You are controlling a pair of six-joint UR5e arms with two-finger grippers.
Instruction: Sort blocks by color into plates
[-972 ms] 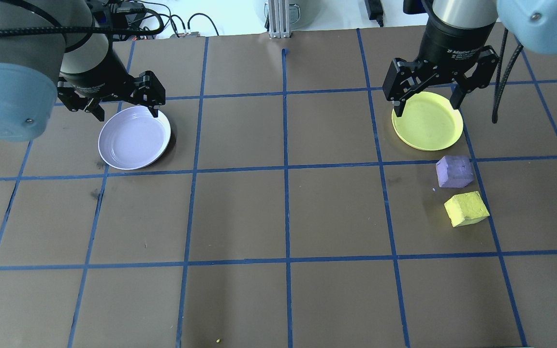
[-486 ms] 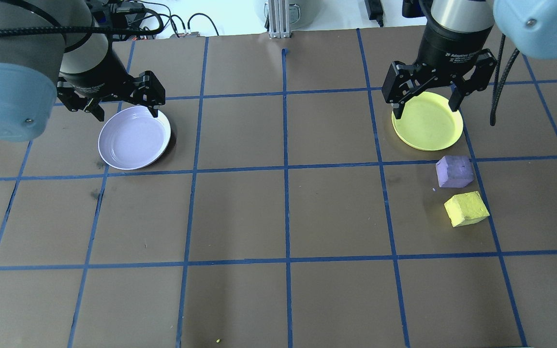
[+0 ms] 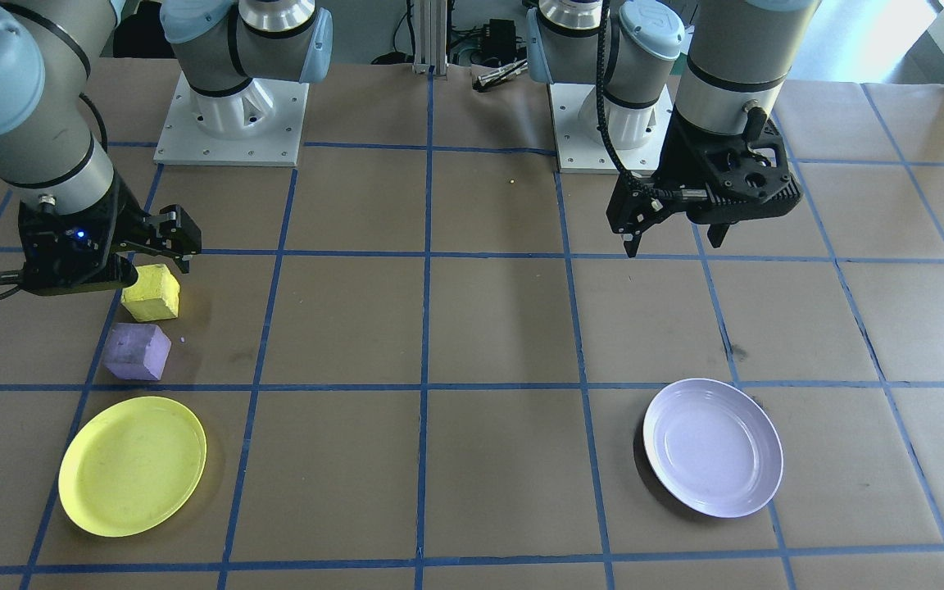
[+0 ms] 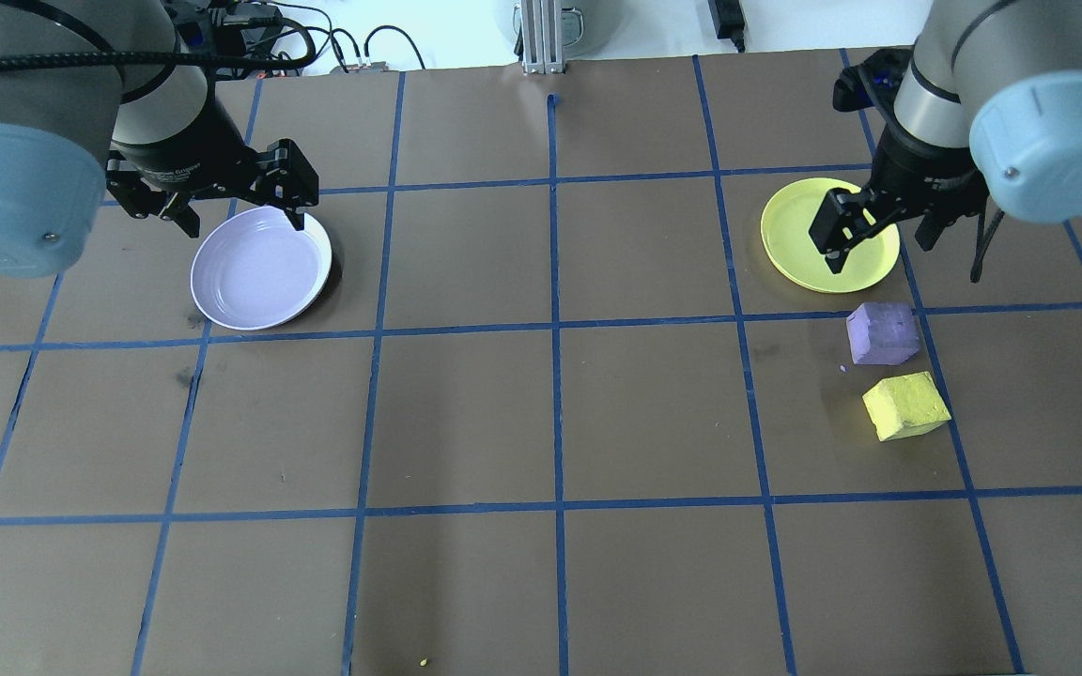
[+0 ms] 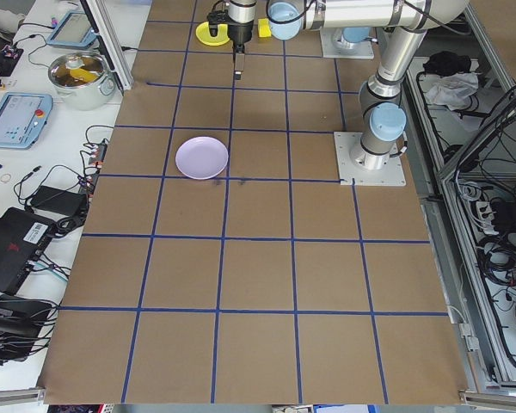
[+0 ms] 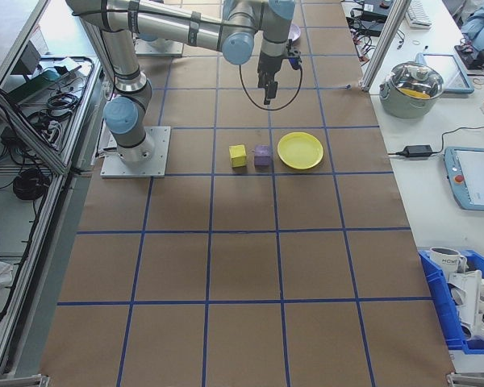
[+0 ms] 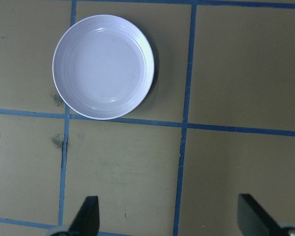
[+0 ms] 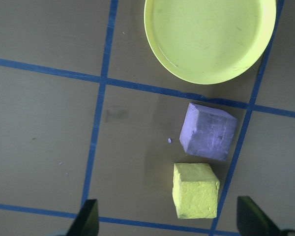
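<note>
— Brown paper covers the table point(image 4: 466, 413), ruled into squares by blue tape lines point(image 4: 555, 324). Where are the plates?

— They sit well apart: the yellow plate point(image 4: 809, 246) on the robot's right side, the lavender plate point(image 4: 259, 272) on its left. Both hold nothing.

— And the blocks?

— Both lie on the paper by the yellow plate. The purple block point(image 4: 882, 332) is just beside that plate's rim, and the yellow block point(image 4: 905, 405) sits close beyond it, toward the robot, with a small gap between the two cubes.

— What about the right gripper point(image 4: 879, 237)?

— It hangs above the table near the yellow plate and the blocks, jaws spread wide, gripping nothing. Its wrist camera looks down on the plate and both cubes between the fingertips point(image 8: 88, 219).

— And the left gripper point(image 4: 239, 205)?

— Raised in the air near the lavender plate, jaws likewise released and empty, the plate showing whole in its wrist view
</note>
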